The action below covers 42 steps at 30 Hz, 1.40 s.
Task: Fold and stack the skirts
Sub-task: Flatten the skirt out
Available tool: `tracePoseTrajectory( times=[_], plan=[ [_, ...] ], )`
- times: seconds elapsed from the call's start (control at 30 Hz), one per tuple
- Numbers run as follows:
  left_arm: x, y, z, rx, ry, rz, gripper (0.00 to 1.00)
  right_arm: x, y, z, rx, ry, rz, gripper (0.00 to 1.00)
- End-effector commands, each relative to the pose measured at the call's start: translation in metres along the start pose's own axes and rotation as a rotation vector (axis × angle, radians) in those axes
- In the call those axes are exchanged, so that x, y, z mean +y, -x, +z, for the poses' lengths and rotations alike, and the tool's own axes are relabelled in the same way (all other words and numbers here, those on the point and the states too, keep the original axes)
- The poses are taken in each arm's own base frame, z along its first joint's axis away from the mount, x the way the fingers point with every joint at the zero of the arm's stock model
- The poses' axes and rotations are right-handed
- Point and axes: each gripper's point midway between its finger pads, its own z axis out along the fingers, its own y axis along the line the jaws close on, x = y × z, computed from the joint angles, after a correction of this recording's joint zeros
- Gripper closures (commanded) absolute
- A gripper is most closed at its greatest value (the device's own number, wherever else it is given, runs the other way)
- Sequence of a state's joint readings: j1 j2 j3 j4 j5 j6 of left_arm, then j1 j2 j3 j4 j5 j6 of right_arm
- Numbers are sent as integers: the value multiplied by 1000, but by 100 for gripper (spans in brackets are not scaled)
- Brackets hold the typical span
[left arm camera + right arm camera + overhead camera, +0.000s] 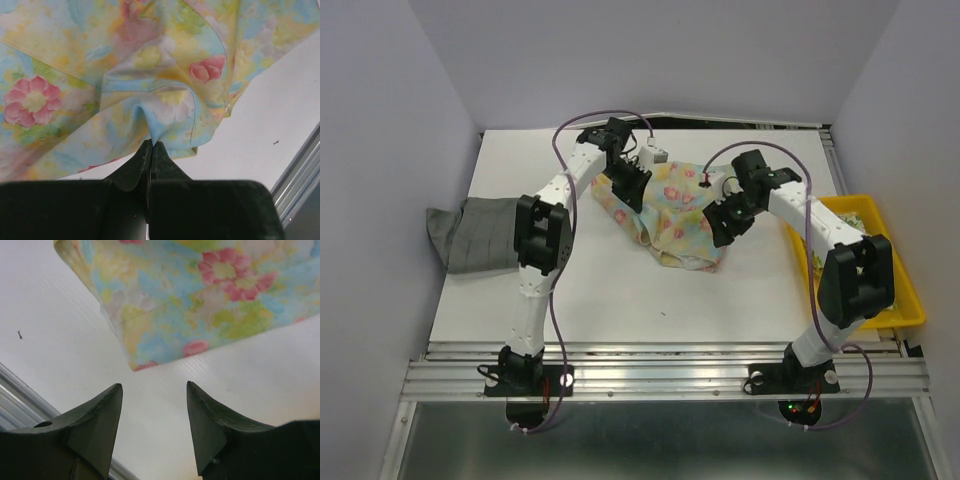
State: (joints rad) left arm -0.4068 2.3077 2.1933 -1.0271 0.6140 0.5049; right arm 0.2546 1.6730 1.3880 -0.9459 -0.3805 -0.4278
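Cloth is caught between the tips of the left gripper [151, 145]. It is squeezed shut on an edge of the flowered skirt [150, 75], and the cloth puckers up right where the tips bite it. The right gripper [155, 387] is open, with a wide gap between its tips and nothing in it. It hangs just beside a corner of the flowered skirt, not touching it.

The flowered skirt lies on the white table [620, 300], between the two arms. It is bunched and wrinkly, with one part doubled over, so I think its fold is only partly done.

Well off to the left of the flowered skirt lies the grey skirt [480, 235]. It looks flat and tidy, like it is folded already, and one end of it hangs past the table edge.

To the right of the flowered skirt, past the right arm, sits the yellow tray [910, 300]. Some pale cloth shows inside it, likely the pale skirt [850, 213], but the arm hides most of it.

So my guess is that one skirt is done, one is being folded, and one is not yet started. No skirt lies on top of another, so the stacking is left to do too.
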Motion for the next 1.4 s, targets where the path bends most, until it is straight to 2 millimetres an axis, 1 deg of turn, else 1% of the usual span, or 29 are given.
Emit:
tracePoseTrajectory(
  times=[0.0,0.03,0.07,0.13,0.17,0.23,0.27,0.3,0.33,0.37,0.4,0.43,0.47,0.5,0.53,0.57,0.67,0.8,0.9,0.97,1.0,1.07,1.1,1.13,1.17,1.2,1.23,1.27,1.37],
  plan=[
    [-18,9,-3,-28,-64,-15,100,5,27,31,-51,-103,-106,38],
    [-17,10,-2,-30,-63,-18,100,7,31,36,-56,-119,-108,36],
    [-19,11,-2,-35,-71,-22,100,15,44,40,-86,-132,-112,32],
    [-22,10,-2,-36,-89,-23,100,21,55,45,-117,-142,-113,29],
    [-26,11,-4,-44,-105,-19,100,30,66,49,-151,-144,-139,27],
    [-42,17,-14,-98,-220,0,100,34,74,54,-180,-171,-132,27],
    [-49,15,-20,-105,-268,-5,100,37,78,56,-194,-169,-132,27],
    [-62,21,-28,-151,-336,5,100,42,86,57,-223,-161,-127,26],
    [-63,22,-34,-173,-352,13,100,50,88,60,-231,-142,-134,26],
    [-66,22,-39,-187,-368,16,100,52,89,63,-232,-125,-132,26],
    [-74,24,-46,-211,-400,19,100,63,89,67,-229,-85,-130,25],
    [-75,24,-52,-227,-411,12,100,69,87,71,-219,-65,-132,25],
    [-77,24,-55,-236,-422,7,100,70,83,77,-202,-55,-127,25],
    [-80,24,-59,-245,-436,4,100,76,81,81,-200,-42,-140,22],
    [-80,24,-63,-254,-432,4,100,81,73,88,-181,-39,-149,21],
    [-80,22,-65,-258,-438,-1,100,79,75,90,-196,-49,-150,21],
    [-84,18,-69,-280,-495,-37,100,77,70,100,-198,-67,-143,20],
    [-87,15,-83,-332,-555,-77,100,73,74,112,-235,-112,-143,20],
    [-88,13,-90,-353,-579,-102,100,73,69,119,-243,-147,-156,20],
    [-86,9,-92,-358,-579,-111,100,59,65,117,-249,-230,-142,26],
    [-84,8,-95,-365,-576,-113,100,44,64,112,-254,-320,-129,28],
    [-82,6,-97,-372,-576,-123,100,35,66,103,-282,-386,-126,33],
    [-79,4,-100,-379,-564,-121,100,26,61,99,-279,-440,-116,38],
    [-76,3,-102,-383,-554,-120,100,23,60,96,-283,-459,-113,40],
    [-74,2,-105,-387,-539,-113,100,18,59,88,-290,-498,-106,43],
    [-72,1,-107,-388,-527,-113,100,19,61,84,-301,-499,-104,44],
    [-70,0,-109,-391,-518,-111,100,12,61,78,-308,-527,-94,44],
    [-67,-1,-111,-394,-507,-111,100,12,61,74,-312,-535,-91,44],
    [-60,-6,-116,-394,-464,-106,100,-9,58,57,-324,-605,-50,51]
  ],
)
